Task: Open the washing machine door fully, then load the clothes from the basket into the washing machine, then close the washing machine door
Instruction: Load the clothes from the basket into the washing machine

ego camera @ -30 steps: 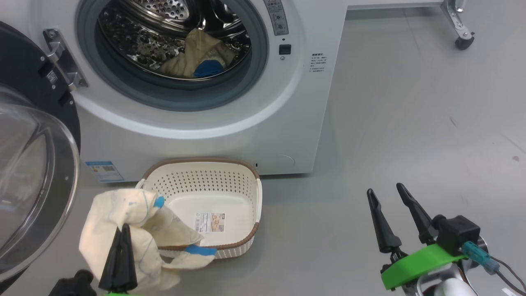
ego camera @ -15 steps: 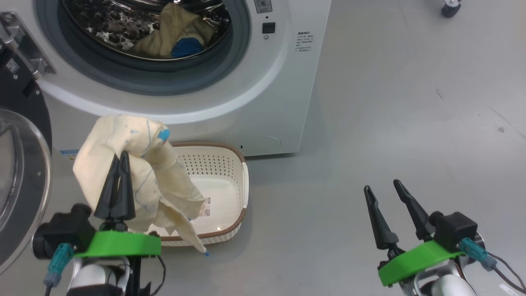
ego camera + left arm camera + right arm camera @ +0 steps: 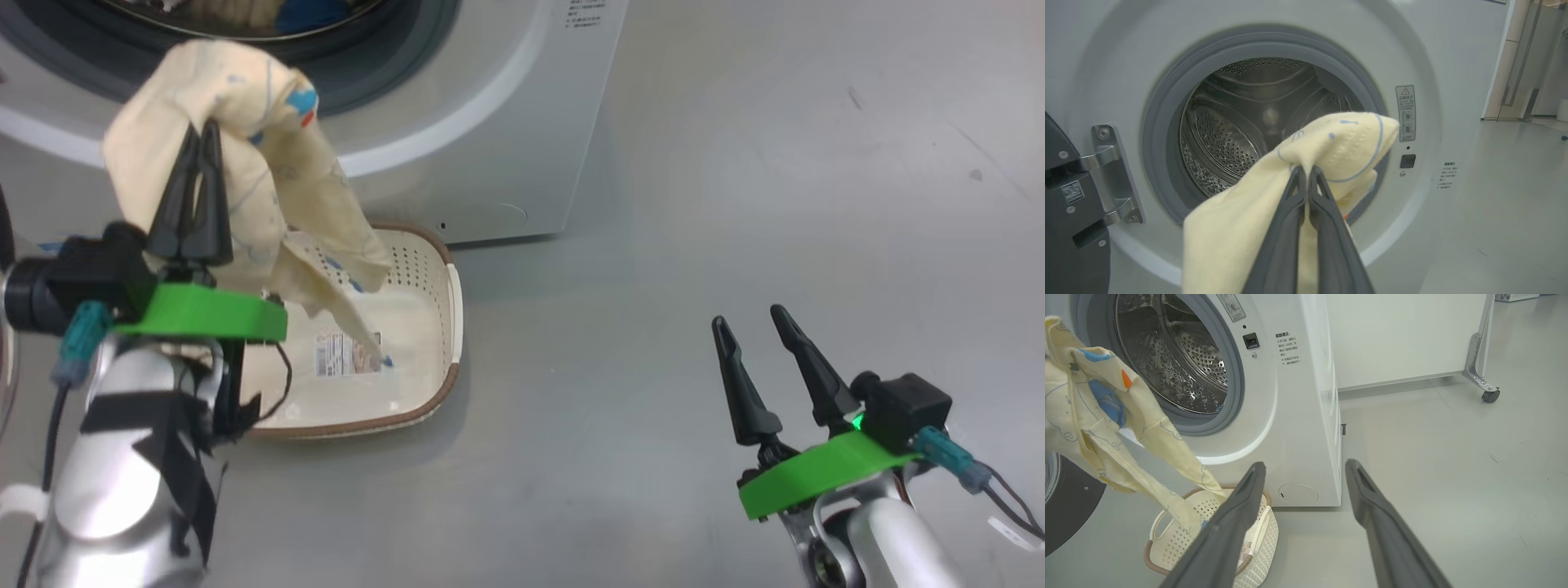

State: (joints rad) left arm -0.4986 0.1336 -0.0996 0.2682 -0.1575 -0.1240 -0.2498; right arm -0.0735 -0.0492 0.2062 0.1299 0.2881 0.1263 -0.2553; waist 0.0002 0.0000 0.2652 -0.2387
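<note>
My left gripper (image 3: 202, 139) is shut on a cream-yellow garment (image 3: 269, 163) of the clothes, lifted above the basket (image 3: 445, 294) with its tail hanging down into it. In the left wrist view the gripper (image 3: 1306, 171) pinches the garment (image 3: 1339, 139) right before the open mouth of the washing machine (image 3: 1412, 49). Another garment (image 3: 245, 10) lies in the drum at the head view's top edge. The washing machine door (image 3: 1065, 498) stands swung open at the left. My right gripper (image 3: 747, 320) hangs open and empty over the floor at the lower right, away from the washing machine (image 3: 522, 122).
The basket (image 3: 1167, 539) stands on the grey floor right against the washer's base. A white cabinet with a caster wheel (image 3: 1490, 395) stands behind the washer to the right. Open floor spreads to the right.
My left gripper has risen with the garment from beside the basket to the height of the drum opening. The head view has tilted downward. The right gripper has sunk slightly and stays open.
</note>
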